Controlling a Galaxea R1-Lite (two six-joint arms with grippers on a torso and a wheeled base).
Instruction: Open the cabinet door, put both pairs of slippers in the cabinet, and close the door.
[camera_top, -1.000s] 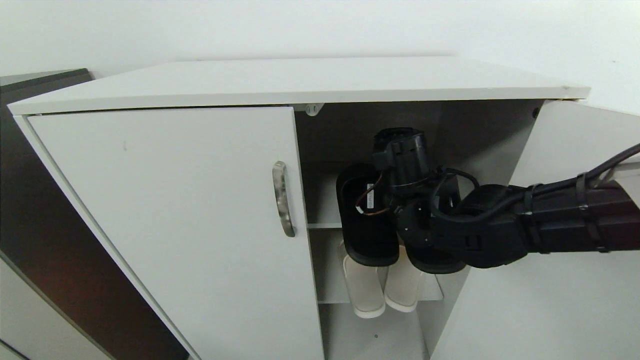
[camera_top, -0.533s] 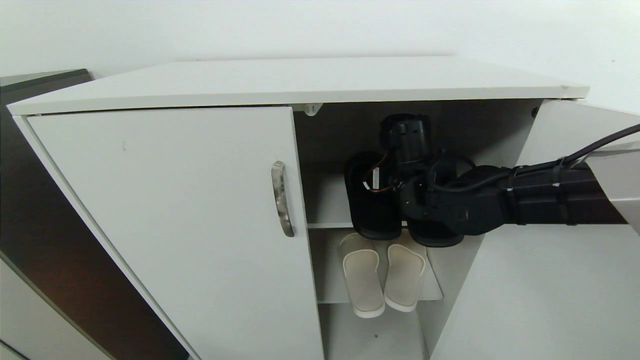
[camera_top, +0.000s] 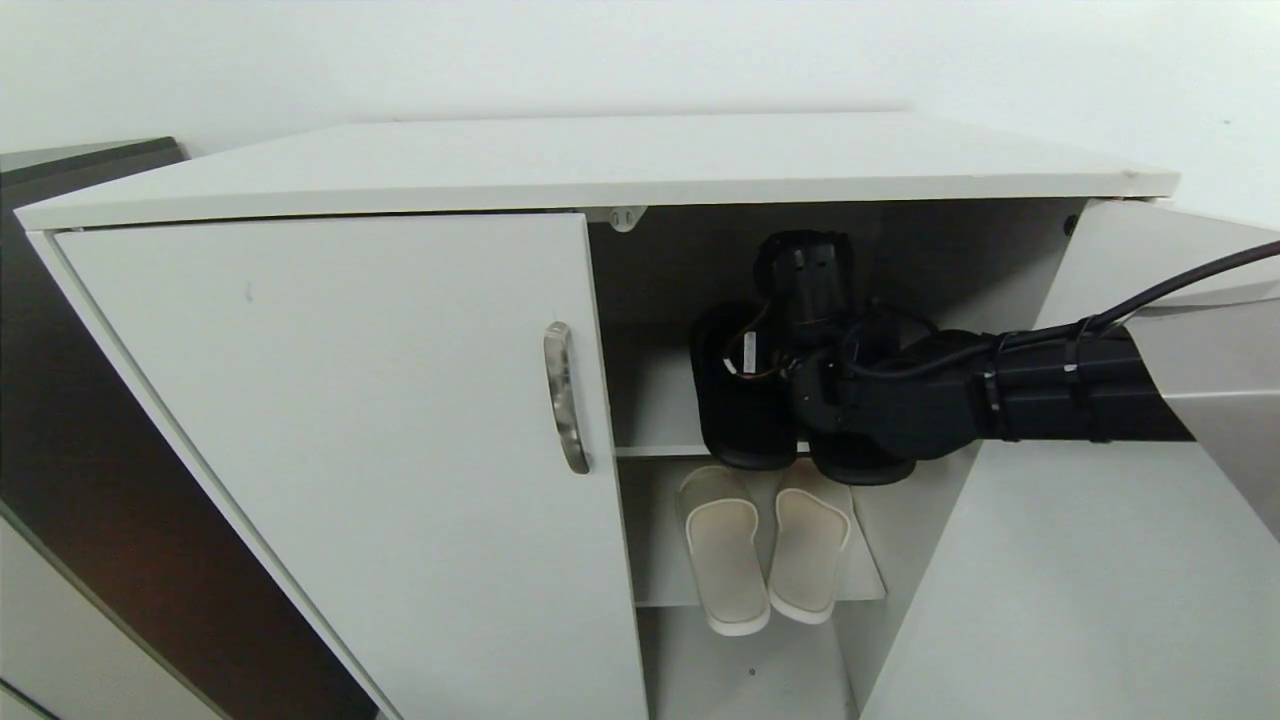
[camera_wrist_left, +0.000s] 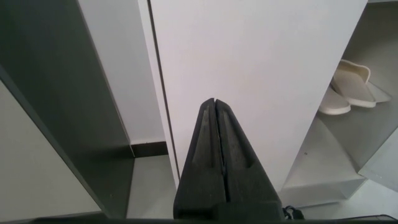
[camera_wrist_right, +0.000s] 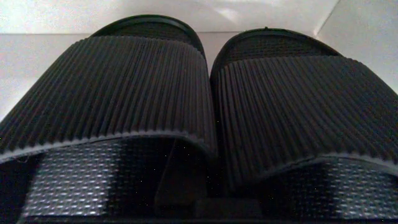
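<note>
The right gripper (camera_top: 800, 395) is closed on the black slippers (camera_top: 740, 400), pinching their adjoining inner edges and holding the pair side by side. The wrist largely masks the contact point, so this is inferred. The pair is at the upper shelf (camera_top: 650, 452) of the cabinet (camera_top: 600, 160), heels overhanging the front edge, above the white slippers (camera_top: 765, 545) on the lower shelf (camera_top: 870, 590). The left gripper (camera_wrist_left: 214, 109) is closed and empty, facing the shut left door (camera_wrist_left: 249, 62). The slippers are probably light, soft and compressible. Grip near the ribbed straps (camera_wrist_right: 112, 93) for balance, using moderate force.
</note>
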